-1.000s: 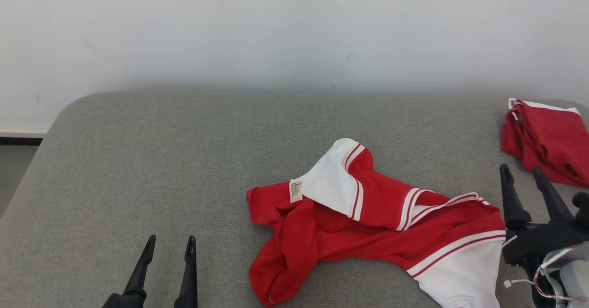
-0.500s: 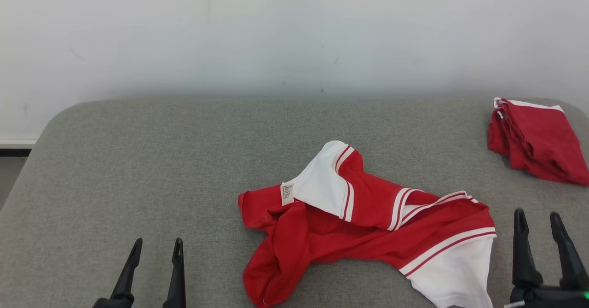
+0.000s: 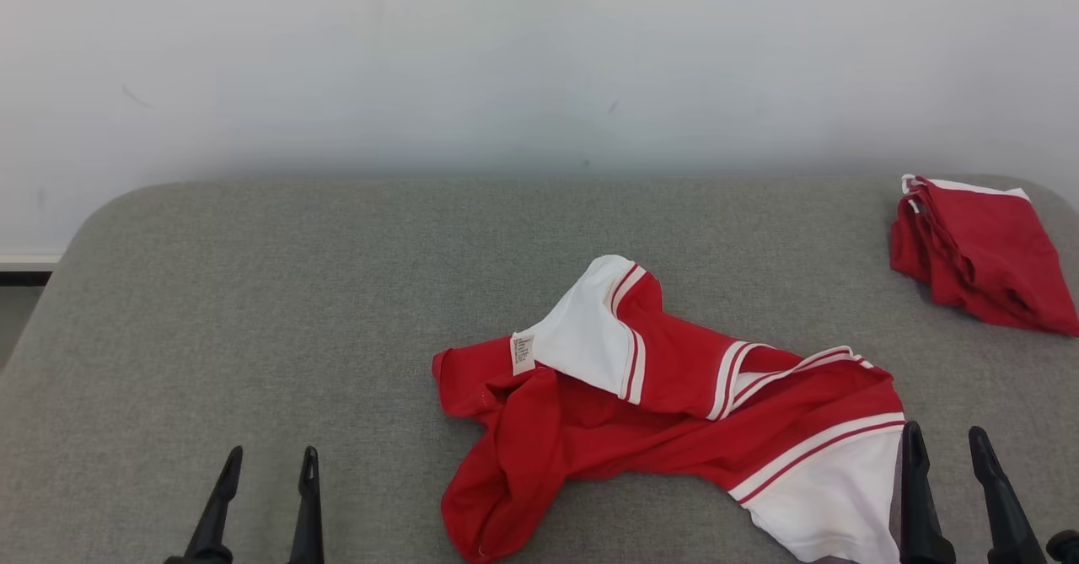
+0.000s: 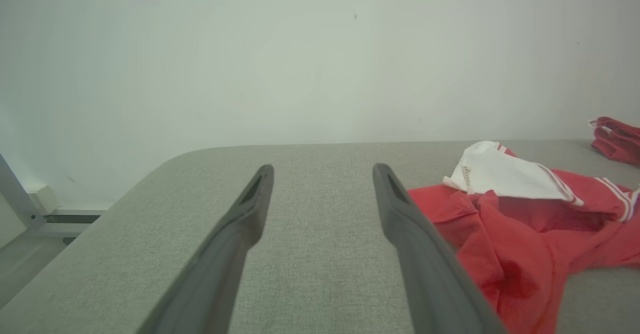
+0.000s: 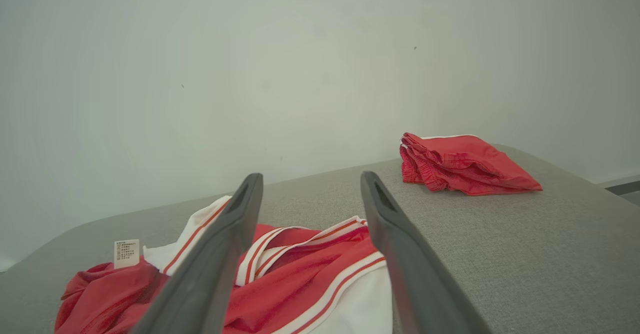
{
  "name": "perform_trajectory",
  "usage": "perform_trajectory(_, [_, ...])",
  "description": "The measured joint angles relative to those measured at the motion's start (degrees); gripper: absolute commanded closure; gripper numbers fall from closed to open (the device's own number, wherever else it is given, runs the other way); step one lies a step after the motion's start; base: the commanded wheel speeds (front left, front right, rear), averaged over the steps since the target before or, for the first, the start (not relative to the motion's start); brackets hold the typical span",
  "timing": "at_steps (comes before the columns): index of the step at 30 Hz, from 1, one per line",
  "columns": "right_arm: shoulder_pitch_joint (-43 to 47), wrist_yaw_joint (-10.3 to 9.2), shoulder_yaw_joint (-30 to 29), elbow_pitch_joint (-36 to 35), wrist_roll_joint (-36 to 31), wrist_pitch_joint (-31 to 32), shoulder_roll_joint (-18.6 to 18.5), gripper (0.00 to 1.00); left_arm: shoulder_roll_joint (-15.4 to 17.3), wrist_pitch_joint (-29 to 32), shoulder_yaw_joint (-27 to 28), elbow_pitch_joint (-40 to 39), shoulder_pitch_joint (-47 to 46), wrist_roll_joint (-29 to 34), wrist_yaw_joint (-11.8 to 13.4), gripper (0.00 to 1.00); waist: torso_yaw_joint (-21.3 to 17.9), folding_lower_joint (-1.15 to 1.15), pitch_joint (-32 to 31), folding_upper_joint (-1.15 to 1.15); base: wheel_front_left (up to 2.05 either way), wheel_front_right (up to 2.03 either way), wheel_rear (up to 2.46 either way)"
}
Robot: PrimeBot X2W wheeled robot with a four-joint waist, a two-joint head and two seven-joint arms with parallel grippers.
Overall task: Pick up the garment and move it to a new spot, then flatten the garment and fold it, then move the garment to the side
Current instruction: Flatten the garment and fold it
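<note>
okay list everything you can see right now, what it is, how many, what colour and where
crumpled garment: one, red with white panels and stripes, lying loose on the middle-right of the surface, near the front
care label: one, white, on the crumpled garment's left part
folded garment: one, red with a white edge, far right corner of the surface
padded surface: one, grey, rounded corners, under both garments
wall: one, white, behind the surface
left gripper: one, dark, open, over bare surface at front left
right gripper: one, dark, open, at front right beside the crumpled garment's white end
</note>
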Motion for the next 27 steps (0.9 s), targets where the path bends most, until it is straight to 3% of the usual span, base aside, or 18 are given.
perform_trajectory(8, [-0.34,0.0,1.32,0.04,-1.7,0.3,0.27,0.0,0.88,0.0,-8.17,2.87,-0.3,1.34,-0.51,0.0,-1.18,0.0,1.43,0.0,0.0,0.0,0.0])
perform_trajectory(18, [-1.93,0.0,2.21,1.22,-2.01,0.26,-0.19,0.0,1.76,0.0,-20.86,12.63,-2.53,-0.21,-0.87,0.0,-4.08,0.0,3.78,0.0,0.0,0.0,0.0])
perform_trajectory(27, [-2.36,0.0,2.41,1.92,-2.03,0.15,-0.32,0.0,3.05,0.0,-23.84,21.9,-5.59,-1.54,-0.88,0.0,-5.88,0.0,4.32,0.0,0.0,0.0,0.0])
